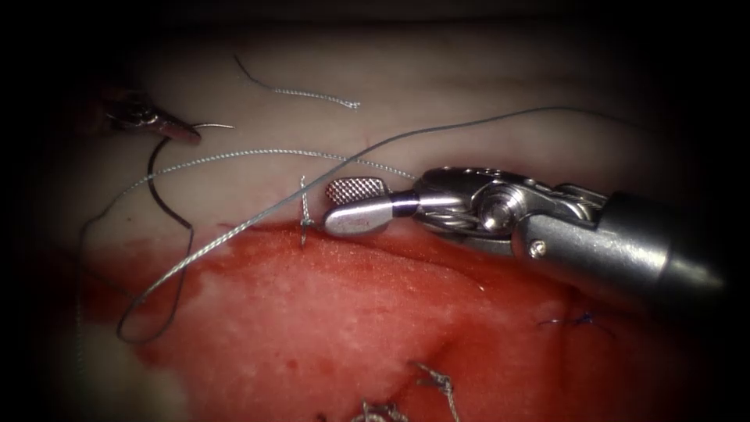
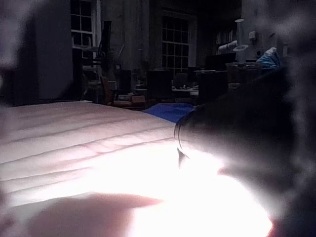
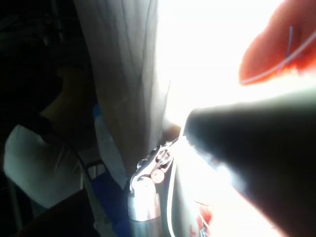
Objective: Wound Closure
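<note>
- q: right claw [image 1: 337, 205] in the endoscope view?
- a: gaped open beside the knot [image 1: 305, 222] at the cut's upper edge, gripping nothing. left claw [image 1: 168, 125] was clamped on the needle [image 1: 168, 205] near its tip, out of the tissue [image 1: 437, 101], far left.
- q: wrist views?
- a: right tool's wrist [image 3: 153, 173] showed. judging by this, keep the thread [image 1: 234, 234] slack.

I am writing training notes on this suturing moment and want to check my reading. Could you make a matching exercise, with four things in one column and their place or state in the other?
Things:
1. left tool
2. right tool
3. cut end of thread
4. blue stitch

States:
A. jaws open, holding nothing, next to a knotted stitch
B. lies loose on the pale tissue, at the top of the endoscope view
C. holds the curved needle near one end, the needle out of the tissue
D. sits in red-stained tissue below the right tool's shaft

Pairs: 1-C, 2-A, 3-B, 4-D
</note>
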{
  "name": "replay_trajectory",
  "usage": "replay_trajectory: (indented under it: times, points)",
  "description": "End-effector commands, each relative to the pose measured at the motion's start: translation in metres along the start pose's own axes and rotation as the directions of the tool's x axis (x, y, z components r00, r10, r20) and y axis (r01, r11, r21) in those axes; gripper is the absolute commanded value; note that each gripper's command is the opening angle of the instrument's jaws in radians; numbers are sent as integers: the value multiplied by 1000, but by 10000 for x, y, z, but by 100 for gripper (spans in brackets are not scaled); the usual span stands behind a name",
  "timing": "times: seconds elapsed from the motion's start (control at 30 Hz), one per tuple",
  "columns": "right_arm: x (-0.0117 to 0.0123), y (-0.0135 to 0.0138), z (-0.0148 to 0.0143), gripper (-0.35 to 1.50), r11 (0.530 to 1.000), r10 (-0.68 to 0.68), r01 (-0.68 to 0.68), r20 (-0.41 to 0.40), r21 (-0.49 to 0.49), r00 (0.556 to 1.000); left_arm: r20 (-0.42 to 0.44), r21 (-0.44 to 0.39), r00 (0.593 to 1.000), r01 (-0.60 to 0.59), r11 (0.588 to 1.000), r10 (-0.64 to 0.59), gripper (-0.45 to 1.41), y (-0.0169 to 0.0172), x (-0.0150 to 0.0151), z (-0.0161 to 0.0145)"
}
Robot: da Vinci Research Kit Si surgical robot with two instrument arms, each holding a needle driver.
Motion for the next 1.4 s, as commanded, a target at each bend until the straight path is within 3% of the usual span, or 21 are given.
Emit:
replay_trajectory:
  times: [0.03,0.27,0.43,0.53,0.77,0.87,0.97,1.0,1.1,1.4]
  points:
    - [-16,5,4,138,1000,0,0,7,-3,1000,-1,19,1000,-27,999,27,-23,-1,14,-10]
    - [-16,6,5,138,1000,-1,1,6,-3,1000,24,30,998,-52,998,51,-22,-3,5,-2]
    - [-16,6,5,138,1000,5,-5,4,-6,1000,83,30,981,174,984,-176,-8,-4,-13,3]
    - [-16,6,6,138,1000,5,-5,4,-6,1000,69,41,984,163,986,-165,12,-4,-12,1]
    - [-15,6,6,138,1000,11,-11,4,-6,1000,68,68,979,187,980,-191,17,-6,-11,-9]
    - [-15,6,6,138,1000,10,-10,4,-5,1000,71,83,971,223,971,-229,15,-8,-13,-10]
    - [-15,6,6,138,1000,10,-10,4,-5,1000,71,84,969,229,970,-235,2,-8,-13,-10]
    - [-15,6,6,138,1000,10,-10,4,-5,1000,71,84,970,228,970,-234,-17,-8,-13,-10]
    - [-15,6,6,138,1000,10,-10,4,-5,1000,69,85,970,228,970,-234,-45,-7,-13,-10]
    - [-15,6,7,138,1000,15,-15,3,-5,1000,42,101,983,176,979,-181,-45,-4,-1,-18]
